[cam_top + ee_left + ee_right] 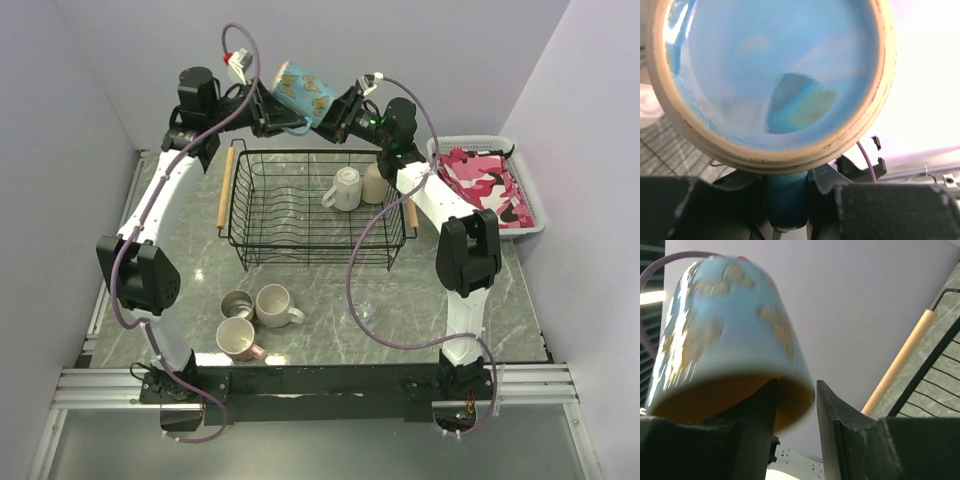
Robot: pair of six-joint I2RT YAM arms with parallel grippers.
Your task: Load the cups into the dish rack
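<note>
A blue mug point(303, 92) with tan patterns and an orange inside hangs tilted in the air above the far edge of the dish rack point(290, 215). My left gripper point(272, 118) is shut on its blue handle point(786, 192), and the mug's pale-ringed base point(770, 75) fills the left wrist view. My right gripper point(335, 118) stands open astride the rim point(795, 400): one finger sits inside the mug point(730, 330), the other outside with a gap. A white mug point(343, 188) and a tan cup point(374, 184) stand inside the rack.
On the table near the arm bases stand a steel cup point(236, 304), a white mug point(273, 305), a pink mug point(237, 340) and a clear glass point(366, 308). A white basket point(530, 215) with pink camouflage cloth sits at the right. The rack's wooden handle point(900, 365) shows nearby.
</note>
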